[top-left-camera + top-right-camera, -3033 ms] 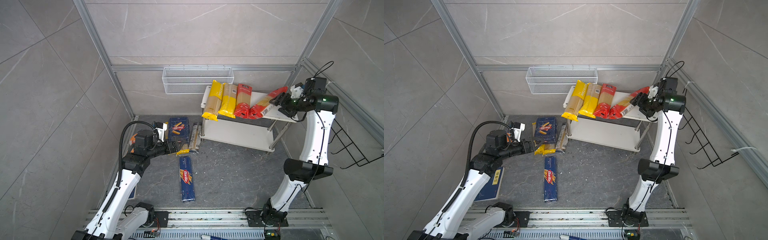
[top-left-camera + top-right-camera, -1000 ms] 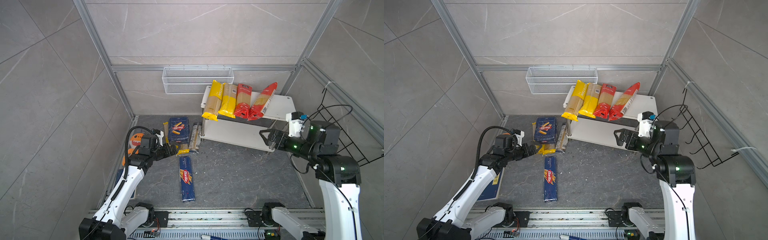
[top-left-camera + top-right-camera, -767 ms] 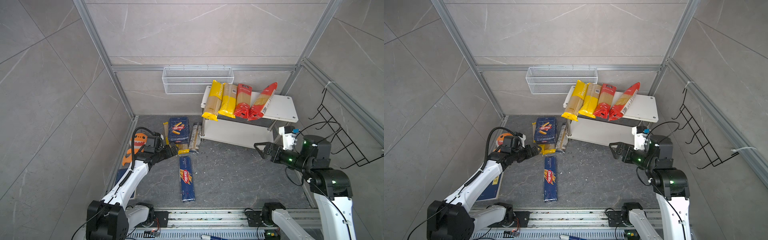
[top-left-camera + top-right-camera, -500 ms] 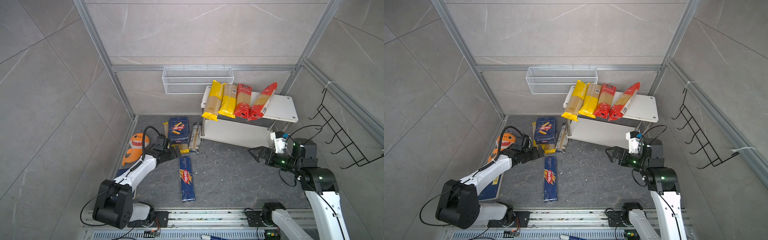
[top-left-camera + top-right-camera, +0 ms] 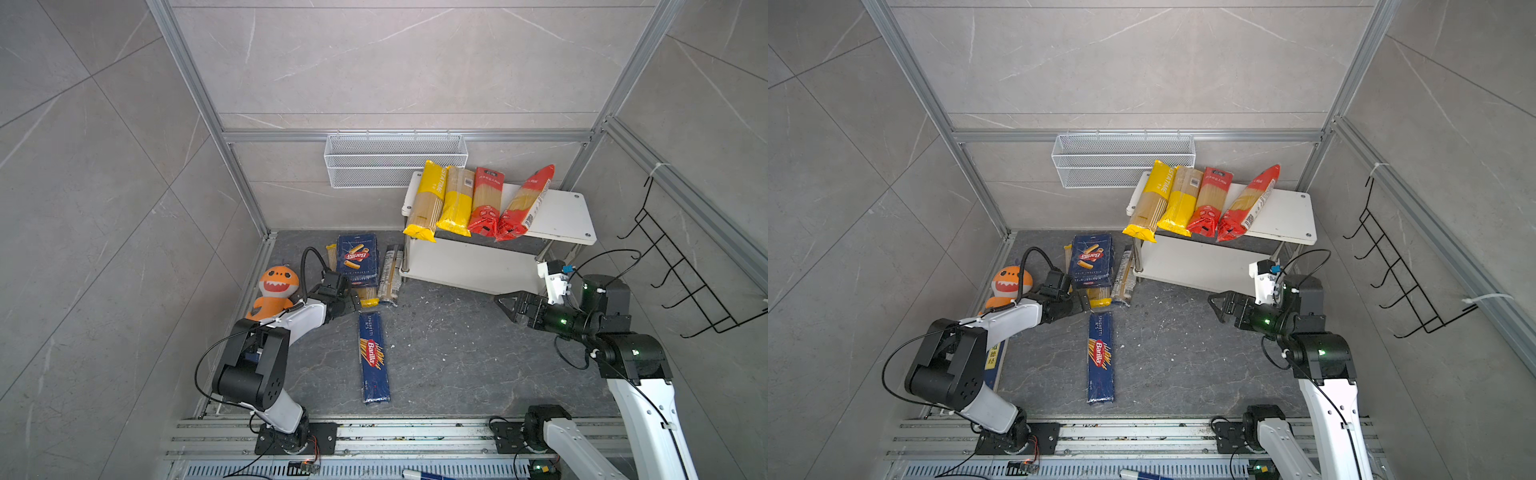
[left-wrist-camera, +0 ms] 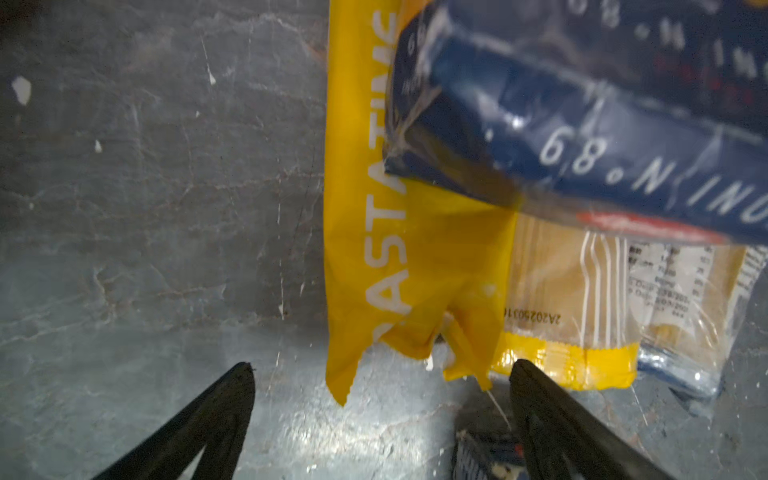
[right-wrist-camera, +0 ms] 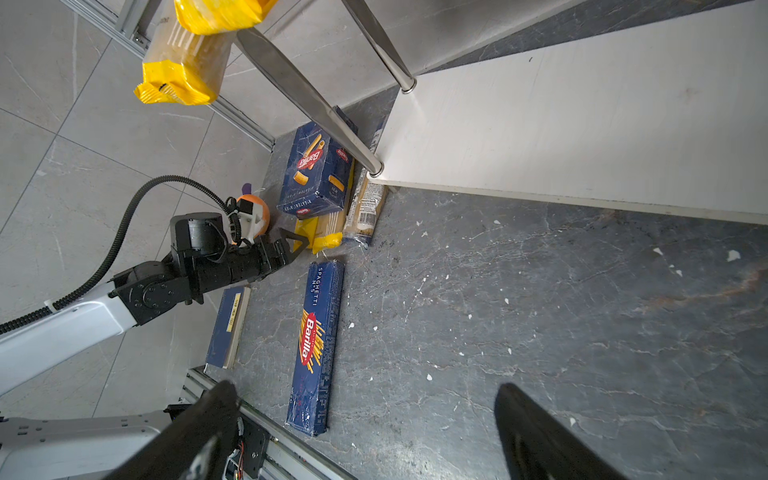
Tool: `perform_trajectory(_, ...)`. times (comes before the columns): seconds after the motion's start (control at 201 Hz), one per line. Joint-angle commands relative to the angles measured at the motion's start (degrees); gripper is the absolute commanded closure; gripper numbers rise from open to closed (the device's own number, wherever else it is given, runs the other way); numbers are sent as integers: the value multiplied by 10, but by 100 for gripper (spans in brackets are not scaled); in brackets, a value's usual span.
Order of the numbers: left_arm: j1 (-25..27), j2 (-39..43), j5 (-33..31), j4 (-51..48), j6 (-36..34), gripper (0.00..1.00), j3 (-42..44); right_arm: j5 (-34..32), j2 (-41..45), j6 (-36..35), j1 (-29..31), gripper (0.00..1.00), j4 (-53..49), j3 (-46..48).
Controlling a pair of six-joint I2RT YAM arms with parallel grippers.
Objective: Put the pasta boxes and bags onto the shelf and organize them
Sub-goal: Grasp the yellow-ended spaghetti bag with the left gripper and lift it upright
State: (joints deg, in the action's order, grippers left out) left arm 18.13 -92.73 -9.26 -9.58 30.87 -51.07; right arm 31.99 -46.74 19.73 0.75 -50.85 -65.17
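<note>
long barilla spaghetti box [image 5: 374, 357] lies flat on the floor [image 5: 449, 357] nearest the base rail, lengthwise toward the back wall, touching nothing. dark blue book [image 5: 994, 361] sits flat at the left edge, partly under the l arm. l gripper [image 6: 380, 370] is low over the floor, jaws spread wide and empty, tips just short of the yellow-end bag [image 6: 415, 270]. r gripper [image 5: 505, 305] hangs in the air over bare floor in front of the shelf, jaws wide apart, holding nothing. orange shark plush [image 5: 276, 289] is by the left wall, just behind the l arm. wide barilla box [image 5: 357, 259] rests on top of the yellow-end bag, w/ a clear printed bag [image 5: 390, 274] beside it against the shelf leg and a thin pack [image 5: 331, 257] on its other side. shelf [image 5: 557, 212] stands at back right; lower board bare, top board carries 4 bags side by side, 2 yellow [image 5: 428, 199] and 2 red [image 5: 486, 199], ends overhanging the front edge. white mesh basket [image 5: 395, 162] on the back wall, black hook rack [image 5: 681, 282] on the right wall.
</note>
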Motion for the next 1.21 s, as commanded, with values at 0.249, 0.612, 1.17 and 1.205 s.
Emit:
perform_trajectory(0.249, -4, -77, -24, 43, -21, 14, -67, -5, -18, -12, 2, 3, 3, -13)
perform_trajectory(0.612, -5, -87, -12, 18, -17, 52, -52, -10, -26, -16, 3, 4, -8, -31)
perform_trajectory(1.17, -5, 173, -19, -121, 11, 100, 58, 7, -15, 0, 10, 4, -2, -24)
perform_trajectory(1.205, -5, 202, -10, -136, 12, 100, 59, 11, -15, 3, 12, 4, -1, -23)
